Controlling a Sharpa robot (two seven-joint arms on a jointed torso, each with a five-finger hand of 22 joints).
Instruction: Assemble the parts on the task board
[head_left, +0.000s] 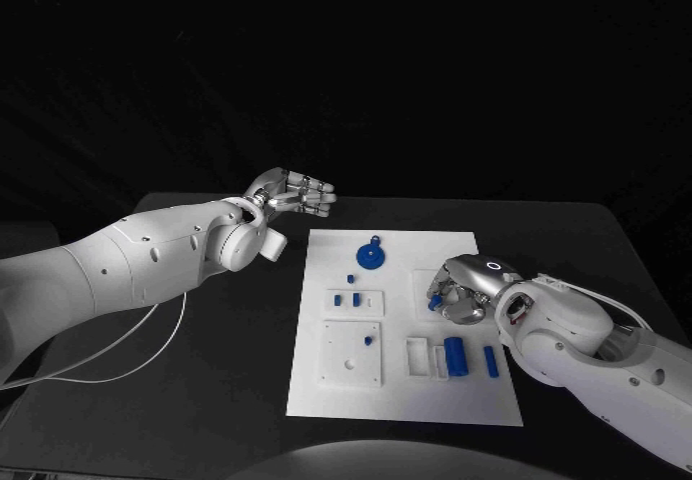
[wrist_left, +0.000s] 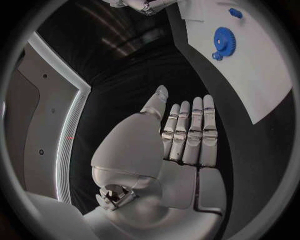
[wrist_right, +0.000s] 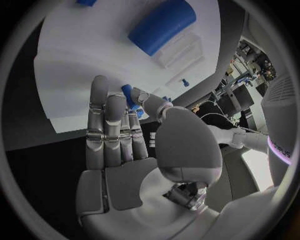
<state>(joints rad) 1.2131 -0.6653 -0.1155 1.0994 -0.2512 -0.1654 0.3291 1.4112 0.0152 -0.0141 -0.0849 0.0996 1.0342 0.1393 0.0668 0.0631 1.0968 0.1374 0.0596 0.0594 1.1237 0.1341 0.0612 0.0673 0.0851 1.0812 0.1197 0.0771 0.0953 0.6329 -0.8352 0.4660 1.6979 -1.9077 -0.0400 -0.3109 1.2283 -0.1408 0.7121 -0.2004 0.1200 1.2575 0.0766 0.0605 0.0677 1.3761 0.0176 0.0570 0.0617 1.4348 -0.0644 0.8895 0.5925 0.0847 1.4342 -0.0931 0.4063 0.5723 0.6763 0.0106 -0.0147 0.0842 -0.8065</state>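
One task board (head_left: 320, 400), one blue gear (head_left: 371, 256), two hands (head_left: 293, 192) (head_left: 462, 292)

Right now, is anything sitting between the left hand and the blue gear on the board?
Nothing visible. The left hand hovers open beyond the task board's far left corner, and only bare table and board lie between it and the blue gear.

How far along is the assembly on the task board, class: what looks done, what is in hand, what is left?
Done: little that can be told; a blue gear sits on the task board. In hand: the right hand pinches a small blue part over the board. The left hand hovers empty beside it. Left: the blue cylinder and other small pieces lie loose.
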